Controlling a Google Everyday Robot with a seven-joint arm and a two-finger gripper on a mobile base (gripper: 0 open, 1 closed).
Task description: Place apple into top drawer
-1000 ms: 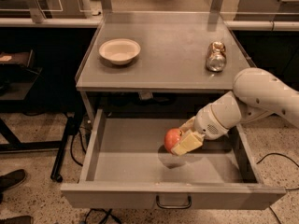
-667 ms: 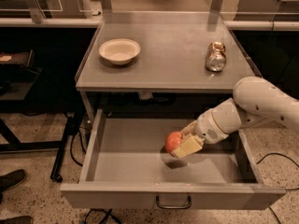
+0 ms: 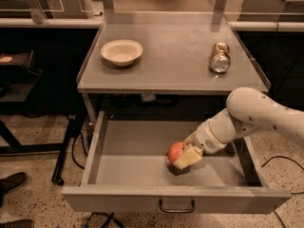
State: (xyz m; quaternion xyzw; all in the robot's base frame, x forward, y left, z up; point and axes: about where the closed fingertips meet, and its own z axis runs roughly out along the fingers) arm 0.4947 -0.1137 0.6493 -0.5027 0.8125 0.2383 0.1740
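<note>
**Q:** Which step is in hand?

**A:** Placement, late stage. The drawer [image 3: 142, 167] stands pulled out to the near side, below the bench [image 3: 175, 42]. Its handle [image 3: 176, 206] is untouched. The apple [image 3: 174, 151] is inside the drawer, about at the centre and low over the drawer bottom. Whether it rests on that bottom I cannot tell. Just right of it, the end effector [image 3: 184, 154] is pinching the apple, with one tan pad [image 3: 189, 157] across its near-right side. The arm [image 3: 256, 115] reaches in from the right, over the drawer's right wall.

**Q:** What does the next move call for?

**A:** In my judgement, a short settle until the apple bears on the bottom, then spreading the fingers. After that comes a withdrawal up and to the right, kept clear of the bench's underside and the right wall. A round fruit may roll once freed, so the release should be low and gentle.

**Q:** Surface and room?

**A:** The bench top is grey and flat. A white bowl [image 3: 122, 52] sits at its left and a shiny can [image 3: 220, 57] at its right, well apart, and neither is involved. Around it, a dark shoe [image 3: 12, 182] shows at the near left on a speckled floor [image 3: 33, 141]. Cables [image 3: 76, 137] trail by the left leg. The far side is dim.
</note>
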